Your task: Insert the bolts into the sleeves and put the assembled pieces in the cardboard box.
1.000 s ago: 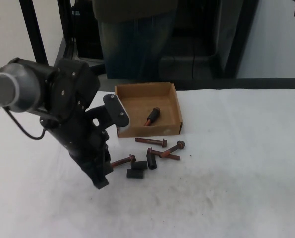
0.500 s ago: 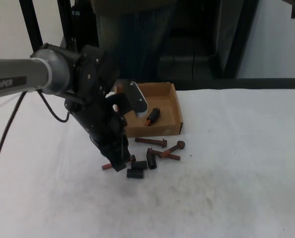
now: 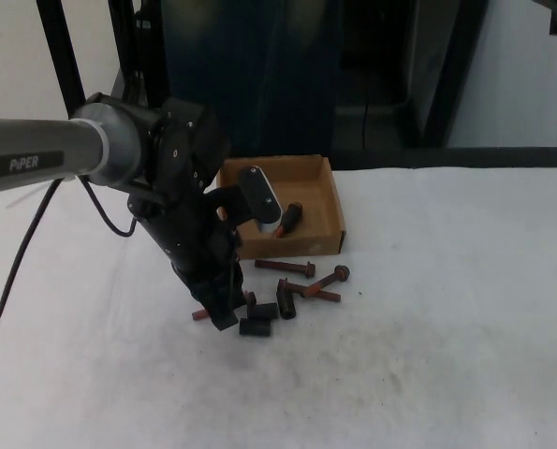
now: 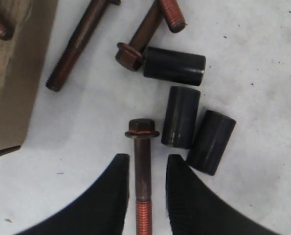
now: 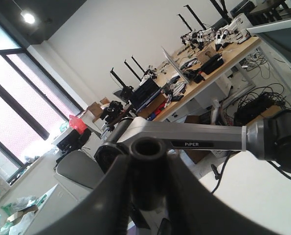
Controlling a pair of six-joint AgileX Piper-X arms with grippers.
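Observation:
My left gripper (image 4: 147, 159) (image 3: 224, 313) is open and down at the bench, its fingers on either side of the shank of a rusty bolt (image 4: 142, 161) (image 3: 199, 315). Three black sleeves (image 4: 180, 116) (image 3: 265, 311) lie right beside that bolt's head. More loose bolts (image 4: 81, 44) (image 3: 285, 267) lie between the sleeves and the cardboard box (image 3: 329, 201) (image 4: 13, 73). One assembled piece (image 3: 287, 219) rests inside the box. My right gripper (image 5: 149, 164) is tilted up toward the room and is shut on a black sleeve (image 5: 147, 152).
The white bench cover (image 3: 447, 309) stretches bare to the right and toward the front. The left arm's grey tube (image 3: 35, 159) and its cable (image 3: 16, 262) cross the left side. Dark frame posts (image 3: 58, 56) stand behind the bench.
The left arm swung right from the bare cover to the pile and set its fingers around a bolt. The person behind the bench is still in view.

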